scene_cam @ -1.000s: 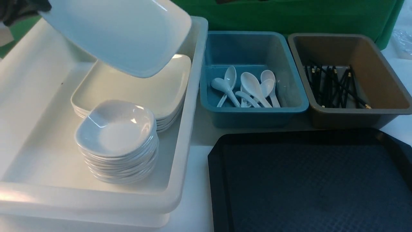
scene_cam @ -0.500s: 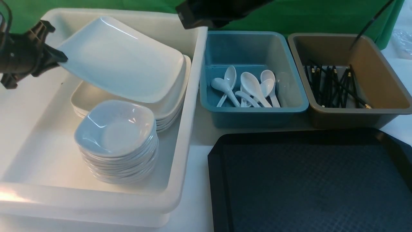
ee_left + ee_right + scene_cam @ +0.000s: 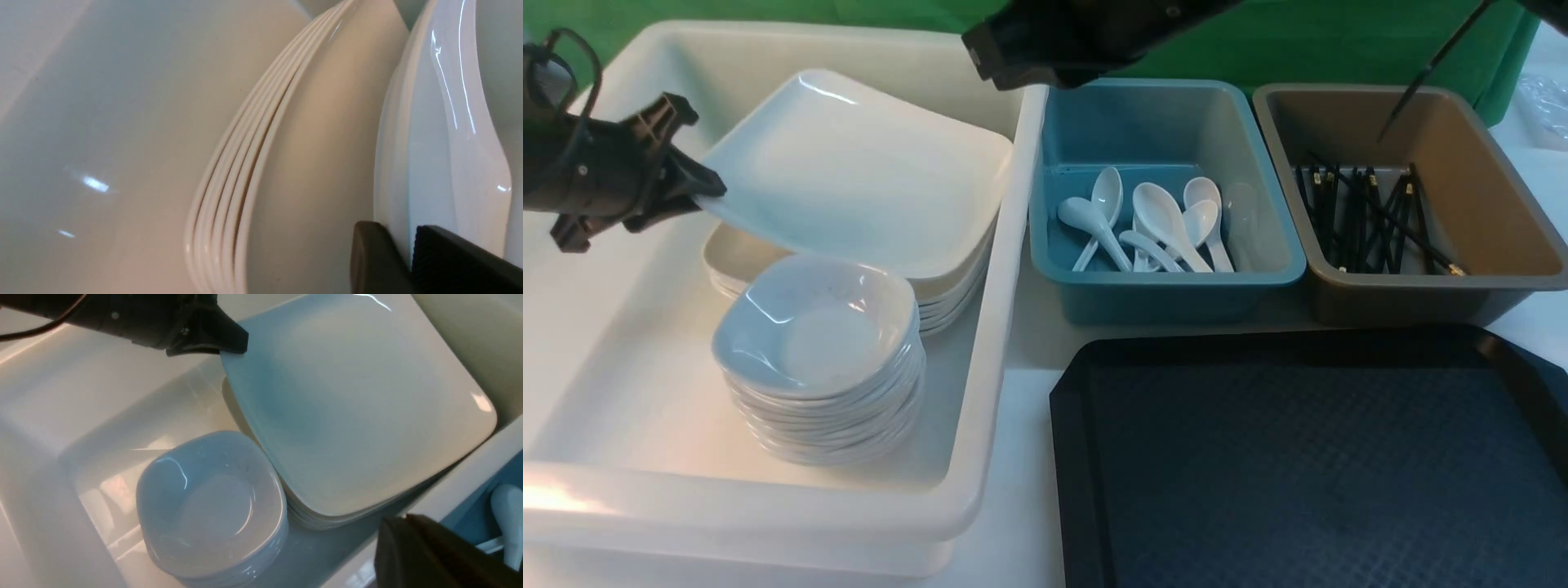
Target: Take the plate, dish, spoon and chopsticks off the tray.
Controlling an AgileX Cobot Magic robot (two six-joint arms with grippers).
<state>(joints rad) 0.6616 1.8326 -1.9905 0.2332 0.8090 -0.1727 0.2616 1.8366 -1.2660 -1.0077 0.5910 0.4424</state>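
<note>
Plate (image 3: 858,175) lower, onto stack (image 3: 947,290)

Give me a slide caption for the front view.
Left gripper lowers the tilted plate onto the plate stack in the white tub; black tray sits bare.

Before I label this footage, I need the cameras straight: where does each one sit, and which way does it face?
Front view: between the arms, facing forward over the white tub, spoon bin and tray; left gripper shows.
Left wrist view: on the left arm, close against the plate; its fingers show.
Right wrist view: on the right arm, above the tub, looking down; part of its own gripper shows.
Shared: the tilted plate on the plate stack.
</note>
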